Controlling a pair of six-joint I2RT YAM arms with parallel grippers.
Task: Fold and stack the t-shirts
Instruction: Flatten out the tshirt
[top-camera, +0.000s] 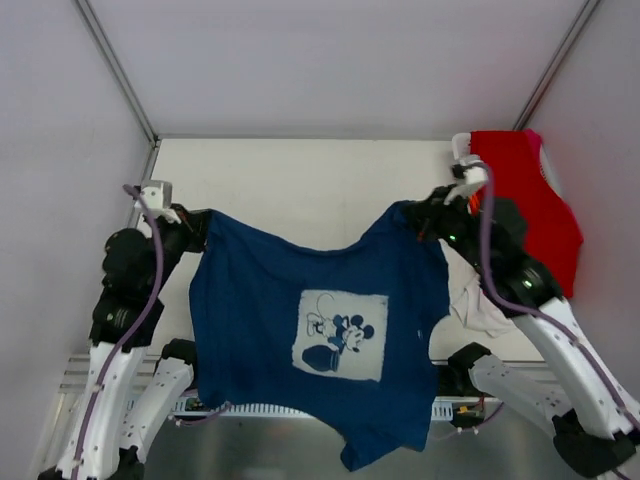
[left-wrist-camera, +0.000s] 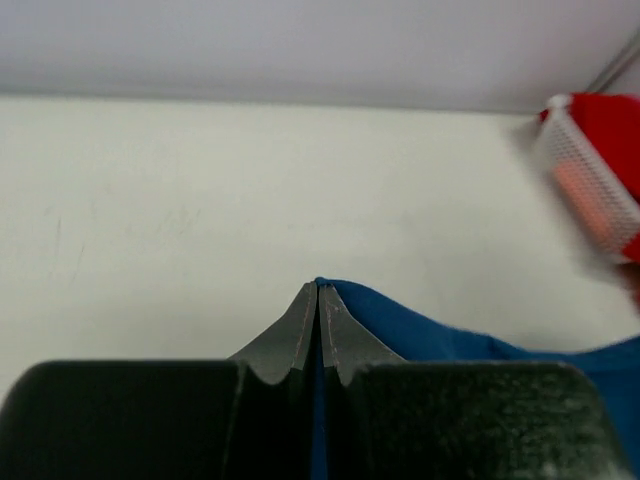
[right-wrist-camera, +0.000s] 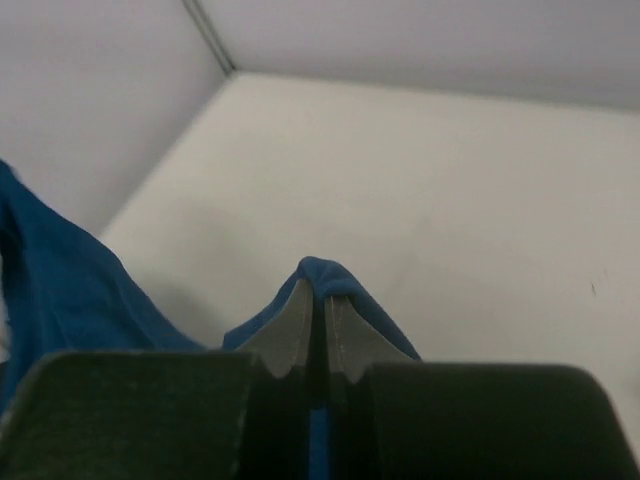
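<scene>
A navy blue t-shirt (top-camera: 320, 330) with a white square cartoon-mouse print hangs spread between both arms, above the table, its lower part draping past the near edge. My left gripper (top-camera: 200, 222) is shut on its left shoulder; the cloth (left-wrist-camera: 420, 325) shows pinched between the jaws in the left wrist view. My right gripper (top-camera: 415, 218) is shut on its right shoulder; the cloth (right-wrist-camera: 325, 272) folds over the fingertips in the right wrist view. A red t-shirt (top-camera: 525, 205) lies in the basket at the far right. A white t-shirt (top-camera: 480, 305) lies under my right arm.
The white plastic basket (top-camera: 465, 150) stands at the back right of the table and shows blurred in the left wrist view (left-wrist-camera: 585, 195). The cream table top (top-camera: 300, 180) stretches behind the hanging shirt. Grey walls close in the sides and back.
</scene>
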